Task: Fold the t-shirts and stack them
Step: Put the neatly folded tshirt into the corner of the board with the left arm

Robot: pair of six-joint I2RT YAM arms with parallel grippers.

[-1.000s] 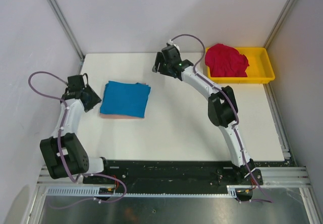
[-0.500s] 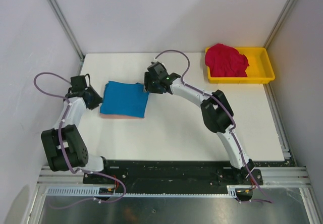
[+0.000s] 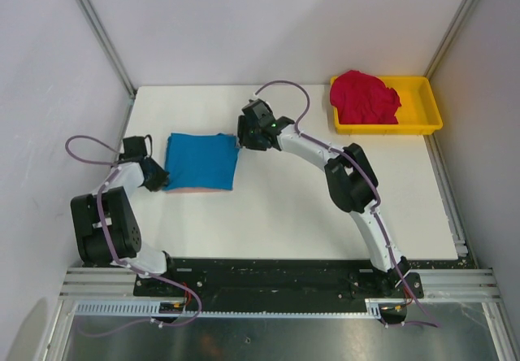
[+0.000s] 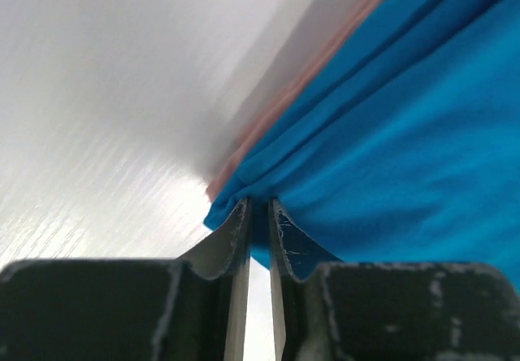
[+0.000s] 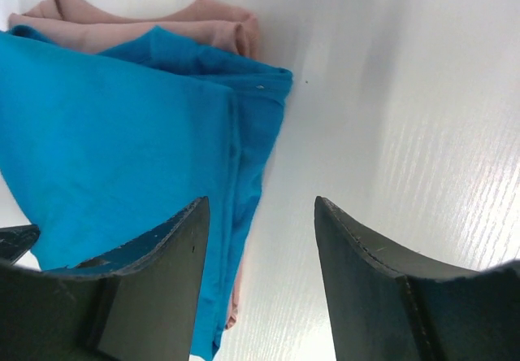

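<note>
Top external view: blue t-shirt (image 3: 201, 159) is lying folded on the pink t-shirt (image 3: 183, 189), left on the table (image 3: 284, 206). Left gripper (image 4: 258, 206) is pinching its near-left corner. Right gripper (image 5: 260, 202) is standing spread astride its far-right edge. Red t-shirt (image 3: 364, 97) is sitting crumpled in the yellow tray (image 3: 426, 105), well apart, with bare tabletop lying between.

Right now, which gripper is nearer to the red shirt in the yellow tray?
Right. The right gripper is at the right edge of the blue shirt, the side facing the red shirt; the left gripper is at its opposite, left edge.
</note>
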